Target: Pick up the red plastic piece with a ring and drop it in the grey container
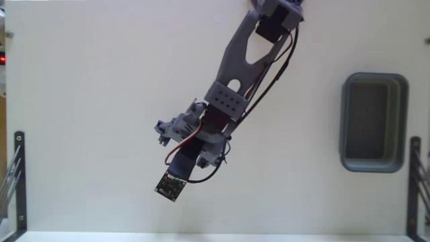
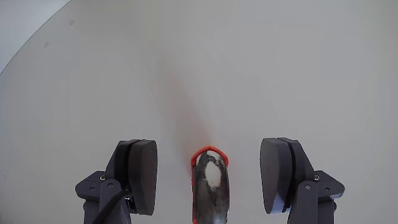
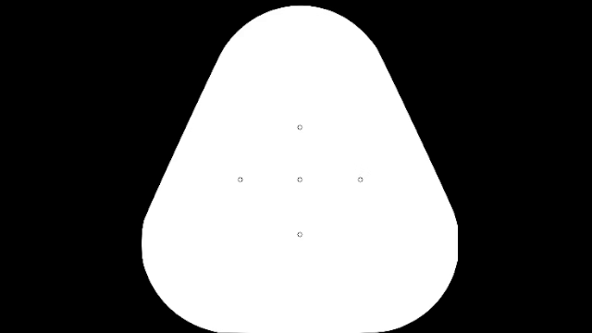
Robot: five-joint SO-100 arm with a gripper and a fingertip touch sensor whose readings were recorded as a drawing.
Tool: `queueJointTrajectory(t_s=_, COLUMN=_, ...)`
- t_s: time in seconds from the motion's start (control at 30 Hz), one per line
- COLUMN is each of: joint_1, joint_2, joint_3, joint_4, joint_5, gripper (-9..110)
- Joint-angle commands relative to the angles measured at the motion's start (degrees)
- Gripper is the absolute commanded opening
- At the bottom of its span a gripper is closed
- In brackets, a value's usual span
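In the wrist view the red plastic piece with a ring (image 2: 208,150) lies on the white table, its ring end pointing away from the camera. It sits midway between the two dark fingers of my gripper (image 2: 209,145), which is open, with a wide gap on each side of the piece. In the fixed view my gripper (image 1: 176,128) hangs left of centre under the arm, and the arm hides the red piece there. The grey container (image 1: 346,124) stands far off at the right edge of the table, with nothing visible inside it.
A small dark circuit board (image 1: 169,185) rides on the arm's lower end in the fixed view. Black metal brackets stand at the lower left (image 1: 19,181) and lower right (image 1: 415,181) edges. The table surface is plain white.
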Motion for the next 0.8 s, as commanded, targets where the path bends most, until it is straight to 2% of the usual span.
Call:
queueJointTrajectory(t_s=0.0, joint_1=0.6, joint_2=2.5, joint_3=-2.3, joint_4=0.3, joint_5=0.3, gripper=110)
queueJointTrajectory(t_s=0.77, joint_1=0.6, joint_2=2.7, joint_3=3.7, joint_4=-5.6, joint_5=0.3, gripper=110)
